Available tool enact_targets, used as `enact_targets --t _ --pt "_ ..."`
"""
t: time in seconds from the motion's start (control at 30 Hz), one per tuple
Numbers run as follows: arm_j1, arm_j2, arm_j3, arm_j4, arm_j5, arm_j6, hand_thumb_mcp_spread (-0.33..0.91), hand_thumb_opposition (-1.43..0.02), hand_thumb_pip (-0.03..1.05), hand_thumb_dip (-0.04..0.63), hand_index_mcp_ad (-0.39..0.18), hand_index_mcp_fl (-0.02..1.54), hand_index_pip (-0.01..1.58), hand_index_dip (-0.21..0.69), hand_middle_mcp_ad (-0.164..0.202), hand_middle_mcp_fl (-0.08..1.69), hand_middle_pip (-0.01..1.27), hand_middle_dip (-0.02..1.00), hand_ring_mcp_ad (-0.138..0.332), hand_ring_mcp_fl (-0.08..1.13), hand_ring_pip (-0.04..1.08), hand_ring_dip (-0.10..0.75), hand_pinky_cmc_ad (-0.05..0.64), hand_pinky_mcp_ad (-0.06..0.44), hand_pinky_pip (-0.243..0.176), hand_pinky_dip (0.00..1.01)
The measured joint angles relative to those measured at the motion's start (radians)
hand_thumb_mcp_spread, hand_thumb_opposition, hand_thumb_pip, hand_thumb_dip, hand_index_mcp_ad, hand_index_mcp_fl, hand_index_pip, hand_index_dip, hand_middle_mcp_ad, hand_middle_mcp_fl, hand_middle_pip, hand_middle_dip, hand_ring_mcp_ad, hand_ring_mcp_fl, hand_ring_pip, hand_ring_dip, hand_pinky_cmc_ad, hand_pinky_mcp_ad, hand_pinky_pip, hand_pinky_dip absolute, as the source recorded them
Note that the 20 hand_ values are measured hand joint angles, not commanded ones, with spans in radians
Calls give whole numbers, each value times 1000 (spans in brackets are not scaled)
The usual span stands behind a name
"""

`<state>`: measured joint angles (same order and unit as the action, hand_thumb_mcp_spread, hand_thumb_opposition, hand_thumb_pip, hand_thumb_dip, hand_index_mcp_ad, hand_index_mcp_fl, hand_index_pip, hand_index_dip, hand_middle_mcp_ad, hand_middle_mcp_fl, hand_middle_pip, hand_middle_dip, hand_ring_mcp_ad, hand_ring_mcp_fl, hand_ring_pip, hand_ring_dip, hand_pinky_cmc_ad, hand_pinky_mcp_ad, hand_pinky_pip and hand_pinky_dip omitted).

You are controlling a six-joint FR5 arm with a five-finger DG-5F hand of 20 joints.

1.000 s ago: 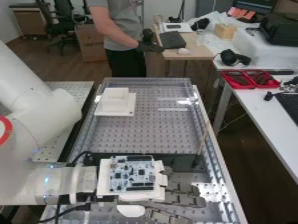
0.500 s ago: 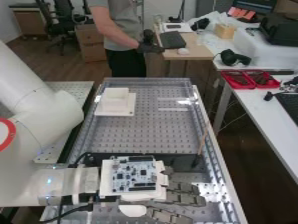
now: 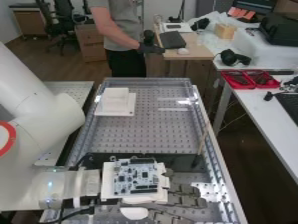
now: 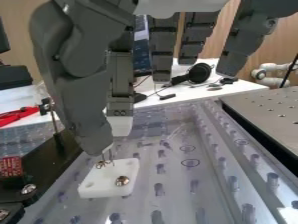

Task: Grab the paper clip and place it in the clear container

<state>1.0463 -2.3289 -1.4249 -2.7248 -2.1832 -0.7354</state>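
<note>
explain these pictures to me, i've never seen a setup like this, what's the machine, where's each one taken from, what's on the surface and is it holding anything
The machine is a white robot arm ending in a dark grey hand, with a circuit board mounted on it. The high view looks down along the bench; the wrist view comes from a camera on the arm's wrist, close to the work.

On the perforated metal surface sits a white stepped block. In the wrist view, a small white block with a screw lies below the hand. I can't tell whether the hand holds anything.
</note>
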Motion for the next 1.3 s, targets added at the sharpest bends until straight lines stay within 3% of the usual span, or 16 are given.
enact_targets --t 0.67,1.1,1.3 --pt "-1 -14 10 -5 -5 -1 579 -862 497 239 -188 504 1459 77 77 215 129 188 87 31 94 79 346 264 37 192" --pt "3 -4 -6 26 7 46 595 -894 494 236 -194 607 1382 77 73 278 129 188 87 51 93 79 346 265 37 188" --pt "7 -5 -2 3 14 27 595 -909 494 236 -194 632 1363 80 75 278 129 188 86 63 93 79 346 264 37 188"
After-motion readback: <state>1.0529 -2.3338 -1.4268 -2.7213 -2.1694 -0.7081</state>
